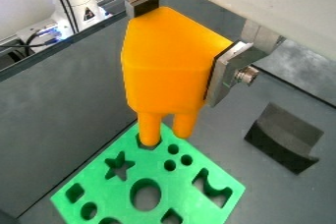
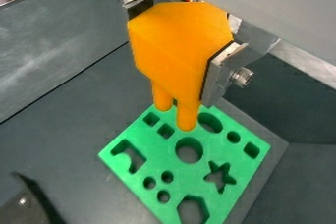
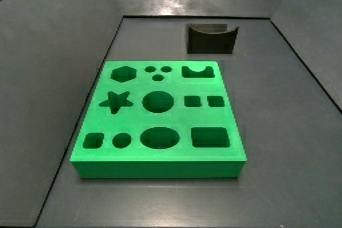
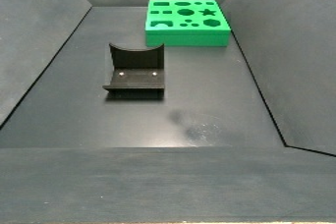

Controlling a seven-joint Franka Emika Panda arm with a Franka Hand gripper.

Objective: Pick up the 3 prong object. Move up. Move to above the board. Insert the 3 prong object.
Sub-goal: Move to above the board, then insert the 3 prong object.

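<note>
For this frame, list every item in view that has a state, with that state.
3 prong object: held in the gripper, legs down, above the board, not inserted.
gripper: shut on the 3 prong object, over the board.
board: flat on the floor, visible holes empty.
black notched block: on the floor, apart from the board.

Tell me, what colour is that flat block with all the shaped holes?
Bright green. The board shows best in a side view; the gripper holds the orange piece above it.

Wrist views close, perhaps steep, over board (image 1: 144, 184)
</note>
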